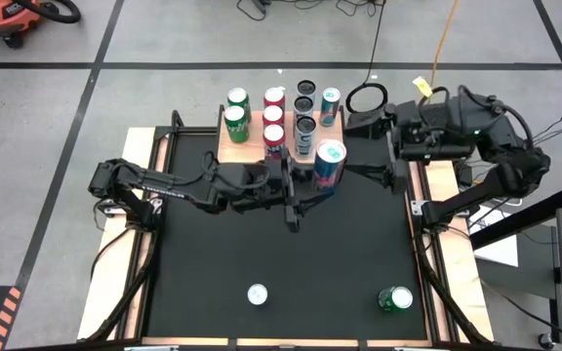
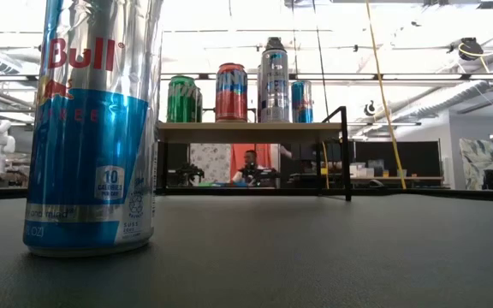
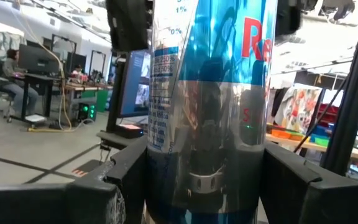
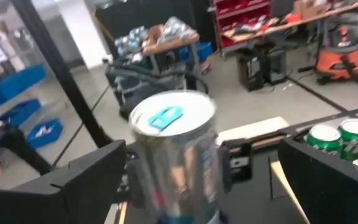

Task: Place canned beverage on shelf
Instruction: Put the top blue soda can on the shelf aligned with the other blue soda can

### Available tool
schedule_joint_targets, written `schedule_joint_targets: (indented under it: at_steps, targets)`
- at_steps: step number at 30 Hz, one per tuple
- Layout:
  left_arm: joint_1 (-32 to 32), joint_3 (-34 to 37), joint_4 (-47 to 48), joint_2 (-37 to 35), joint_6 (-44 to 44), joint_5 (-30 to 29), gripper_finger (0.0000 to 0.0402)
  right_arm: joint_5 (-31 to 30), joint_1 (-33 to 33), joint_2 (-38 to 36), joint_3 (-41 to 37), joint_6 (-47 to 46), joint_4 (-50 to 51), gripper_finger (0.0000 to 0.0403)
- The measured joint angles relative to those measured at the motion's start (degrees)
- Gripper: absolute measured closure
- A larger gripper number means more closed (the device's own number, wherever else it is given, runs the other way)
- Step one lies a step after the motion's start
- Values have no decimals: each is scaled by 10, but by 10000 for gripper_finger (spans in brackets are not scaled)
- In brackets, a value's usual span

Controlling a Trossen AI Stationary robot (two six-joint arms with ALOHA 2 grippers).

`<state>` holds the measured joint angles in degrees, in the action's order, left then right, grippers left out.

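Blue-and-silver can [image 2: 92,128]: upright near the table's [image 1: 281,253] front edge, closest to the low camera. Second blue can [image 1: 329,164]: pinched by left gripper [image 1: 322,185], lifted just in front of shelf [image 1: 230,148]. Right gripper [image 1: 390,161]: spread wide, beside that can. Shelf: holds green, red, blue and dark cans.

A tall blue-and-silver canned beverage [image 1: 329,163] is standing upright, lifted just off the front right corner of the shelf [image 1: 230,148], its top showing a blue tab. The shelf, a light-wood board on thin black legs, is sitting at the table's far edge, carrying green, red, silver and blue cans.
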<state>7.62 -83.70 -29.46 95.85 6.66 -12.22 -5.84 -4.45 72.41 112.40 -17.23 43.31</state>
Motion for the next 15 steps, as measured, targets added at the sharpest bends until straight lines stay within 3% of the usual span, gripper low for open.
schedule_joint_targets:
  at_steps: [5,15]
  targets:
    - [-2,0,1,0,-1,-1,170,15,0,22,17,4,25,3]
    - [-2,0,24,0,-1,-5,170,16,0,47,17,31,-25,3]
